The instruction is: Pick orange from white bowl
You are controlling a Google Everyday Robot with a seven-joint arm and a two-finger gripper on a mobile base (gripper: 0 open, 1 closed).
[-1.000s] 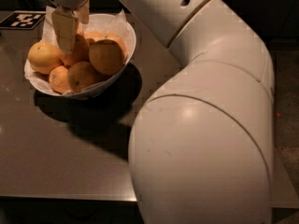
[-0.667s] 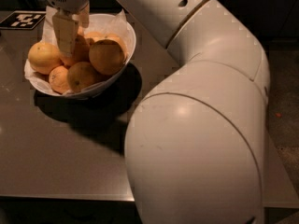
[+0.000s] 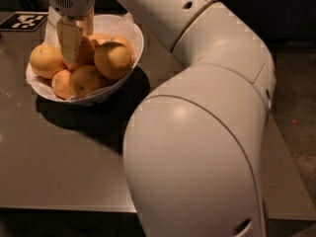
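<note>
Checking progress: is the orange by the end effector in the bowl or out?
In: the orange sits among others in the white bowl, end effector against it.

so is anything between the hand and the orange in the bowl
Nothing visible. The hand is down inside the bowl, right against the middle orange. The other oranges crowd it from the sides, but none sits between it and the hand.

Seemingly a robot lab: fiducial marker [image 3: 23, 21] on grey table [image 3: 59, 162], claw [image 3: 78, 46] in the white bowl [image 3: 137, 41]
</note>
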